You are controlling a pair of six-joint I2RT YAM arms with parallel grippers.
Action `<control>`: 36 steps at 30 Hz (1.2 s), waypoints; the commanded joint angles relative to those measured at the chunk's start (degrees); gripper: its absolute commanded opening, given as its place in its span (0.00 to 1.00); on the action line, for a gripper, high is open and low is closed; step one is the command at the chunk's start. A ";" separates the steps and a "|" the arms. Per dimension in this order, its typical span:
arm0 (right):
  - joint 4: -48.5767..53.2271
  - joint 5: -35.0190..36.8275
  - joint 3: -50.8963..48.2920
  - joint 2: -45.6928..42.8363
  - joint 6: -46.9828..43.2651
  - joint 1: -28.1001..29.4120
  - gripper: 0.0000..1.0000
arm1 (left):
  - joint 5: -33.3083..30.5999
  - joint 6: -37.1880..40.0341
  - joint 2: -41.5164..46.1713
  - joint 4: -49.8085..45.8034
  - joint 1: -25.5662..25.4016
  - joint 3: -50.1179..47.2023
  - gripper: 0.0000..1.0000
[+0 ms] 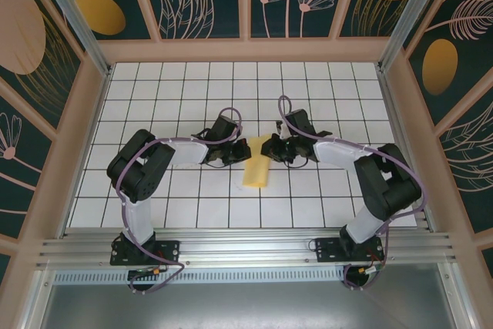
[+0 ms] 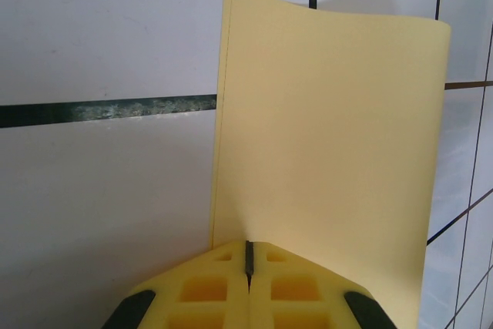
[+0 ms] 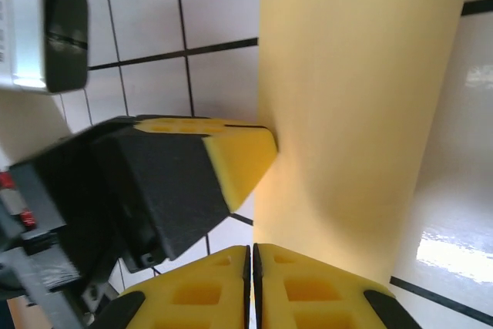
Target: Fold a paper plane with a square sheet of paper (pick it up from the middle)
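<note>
The left tool [image 2: 249, 250] is clamping one edge of the square sheet of paper [image 2: 331, 152], which is lying doubled between both tools, mid-tabletop [image 1: 154, 90]. The right tool [image 3: 252, 256] is pressing together at the sheet's edge, though its hold is unclear. Uneven pulling is risking a slip or tear.

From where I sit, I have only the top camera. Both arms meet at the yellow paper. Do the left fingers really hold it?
Observer: Yes. In the left wrist view the left fingers are shut on the lower edge of the yellow paper, which lies folded on the table.
Operator: And the right side?
Observer: The right wrist view shows the right fingers pressed together at the paper's near corner. I cannot tell if paper is between them.
</note>
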State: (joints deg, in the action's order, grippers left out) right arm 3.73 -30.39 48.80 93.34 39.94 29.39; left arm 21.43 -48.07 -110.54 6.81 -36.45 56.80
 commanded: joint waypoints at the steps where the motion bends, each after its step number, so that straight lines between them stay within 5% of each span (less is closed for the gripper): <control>1: -1.91 -2.36 -1.30 2.07 -0.74 -0.29 0.14 | -1.63 1.14 -2.71 -2.77 -0.54 -0.73 0.00; 24: -2.45 1.03 -7.90 2.09 -2.90 -2.58 0.18 | -1.57 1.05 -3.36 -2.90 -0.54 -0.72 0.00; 36: -8.56 -6.74 -11.14 -1.59 0.03 -1.09 0.18 | -1.57 1.05 -3.11 -2.68 -0.61 -0.73 0.00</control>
State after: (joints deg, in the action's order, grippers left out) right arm -3.18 -34.85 39.42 90.96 38.98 27.55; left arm 21.63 -48.07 -110.74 7.27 -36.45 56.80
